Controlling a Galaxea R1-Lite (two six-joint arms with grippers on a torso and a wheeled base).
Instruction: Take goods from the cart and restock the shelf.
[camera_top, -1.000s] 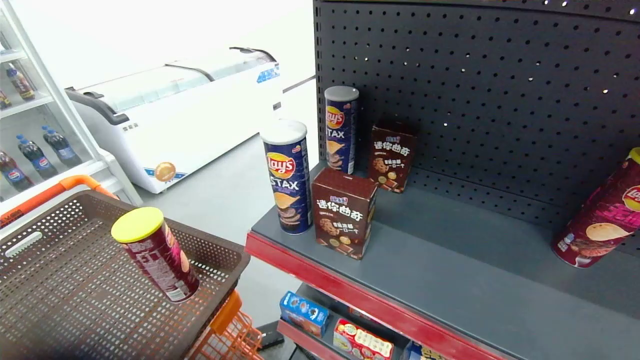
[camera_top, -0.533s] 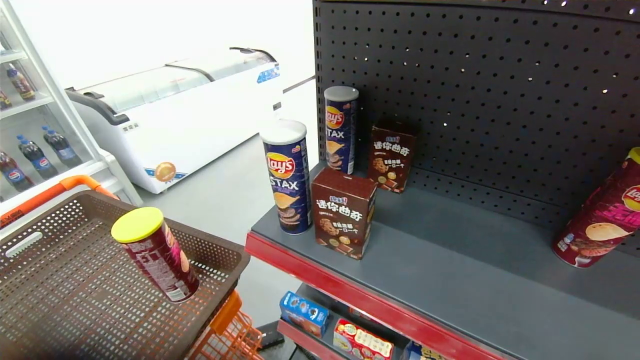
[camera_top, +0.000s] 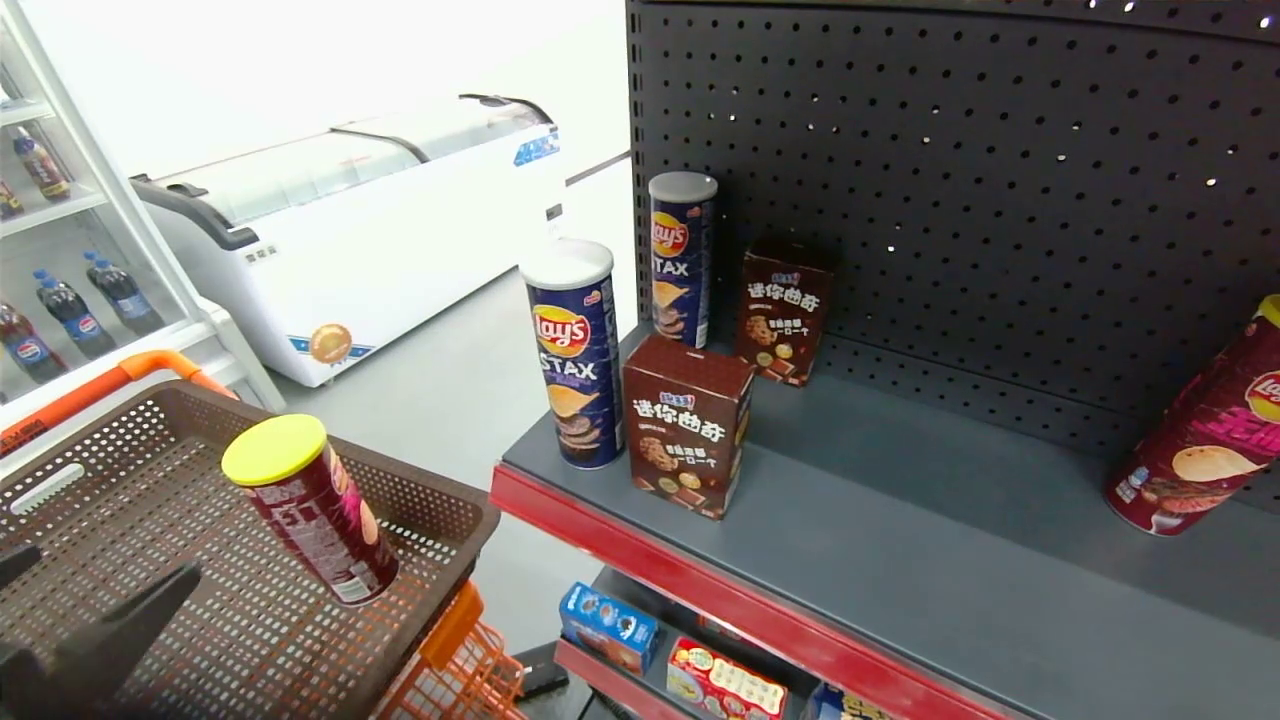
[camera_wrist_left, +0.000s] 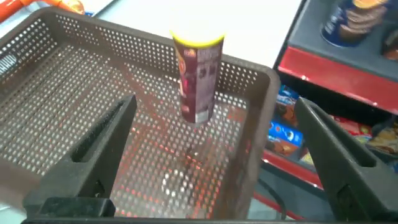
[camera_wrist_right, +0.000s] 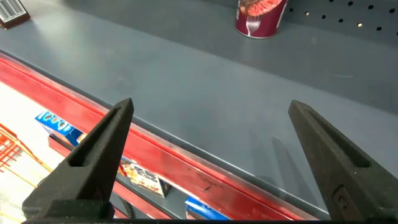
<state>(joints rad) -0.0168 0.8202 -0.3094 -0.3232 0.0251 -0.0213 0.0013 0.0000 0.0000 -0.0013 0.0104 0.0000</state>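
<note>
White chest freezer (camera_top: 370, 240) with curved glass lid seen at eleven o'clock, set on pale grey floor (camera_top: 450, 385), glass-fronted drinks cooler (camera_top: 130, 235) placed at nine o'clock, dark cola bottles (camera_top: 72, 318) stood on its racks, bright white wall (camera_top: 300, 70) washed out at twelve o'clock.

the maroon can (camera_top: 1200, 440) on the shelf (camera_top: 900, 540) ran off the head view's right edge; boxes (camera_top: 608, 625) below sat partly hidden.

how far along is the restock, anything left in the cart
Done: the shelf holds two blue cans, two brown boxes and a maroon can. In hand: nothing; the left pincer, over the basket, and the right pincer, over the shelf, are open and empty. Left: one yellow-lidded can stands in the basket.
</note>
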